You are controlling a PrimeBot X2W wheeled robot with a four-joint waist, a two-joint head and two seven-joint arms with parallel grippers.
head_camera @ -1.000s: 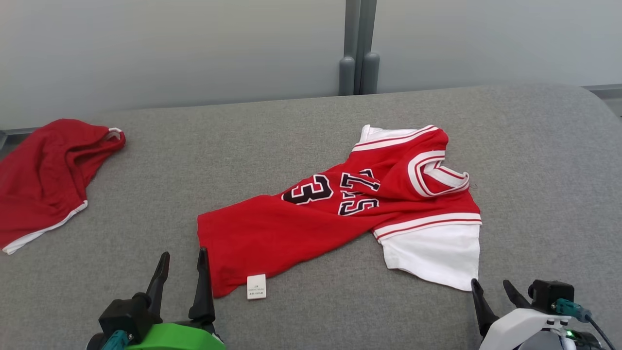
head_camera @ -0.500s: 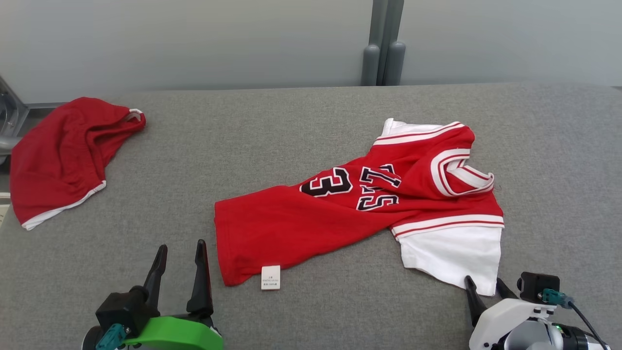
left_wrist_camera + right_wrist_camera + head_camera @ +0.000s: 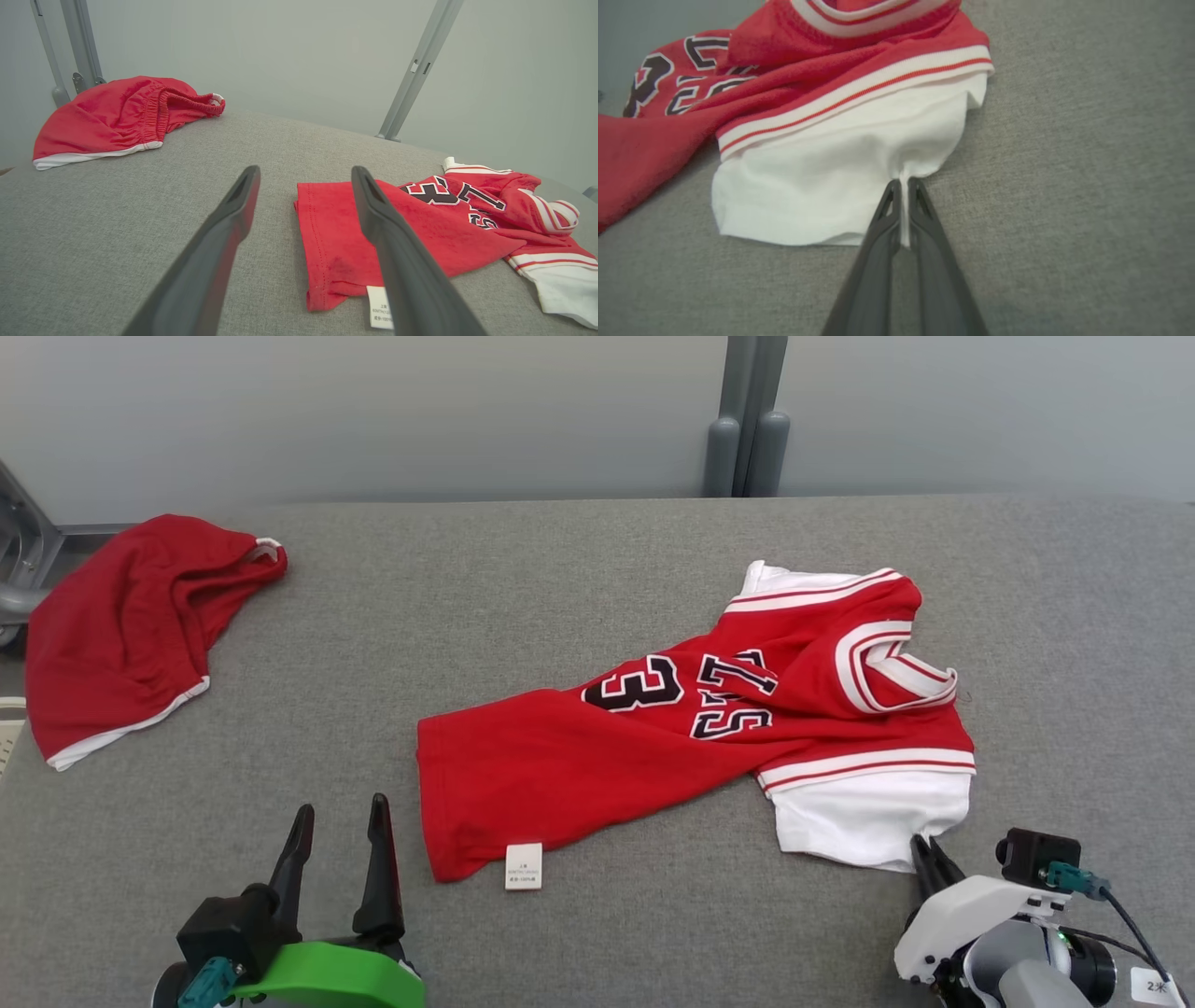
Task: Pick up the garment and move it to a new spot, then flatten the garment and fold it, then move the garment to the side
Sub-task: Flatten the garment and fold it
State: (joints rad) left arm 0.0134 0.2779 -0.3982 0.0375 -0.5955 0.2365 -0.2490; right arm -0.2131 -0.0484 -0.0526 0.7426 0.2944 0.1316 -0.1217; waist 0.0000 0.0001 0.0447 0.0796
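Note:
The garment [image 3: 653,737], a red jersey with white sleeves and dark numbers, lies crumpled on the grey cushion, collar to the right. My right gripper [image 3: 929,849] is shut on the hem of its near white sleeve [image 3: 840,186]; white cloth is pinched between the two dark fingers [image 3: 920,219] in the right wrist view. My left gripper [image 3: 341,812] stands open at the lower left, just left of the jersey's red bottom corner [image 3: 327,261], nothing between its fingers. A white label [image 3: 524,866] hangs from that hem.
Another red garment [image 3: 131,625] with a white edge lies bunched at the far left of the cushion [image 3: 523,579]. Grey metal posts [image 3: 747,439] rise behind the cushion's back edge against a pale wall. Bare cushion lies between the two garments.
My right gripper moved forward onto the white sleeve's hem and shut on it. The head view shifted, so everything sits further right. The left gripper stays open.

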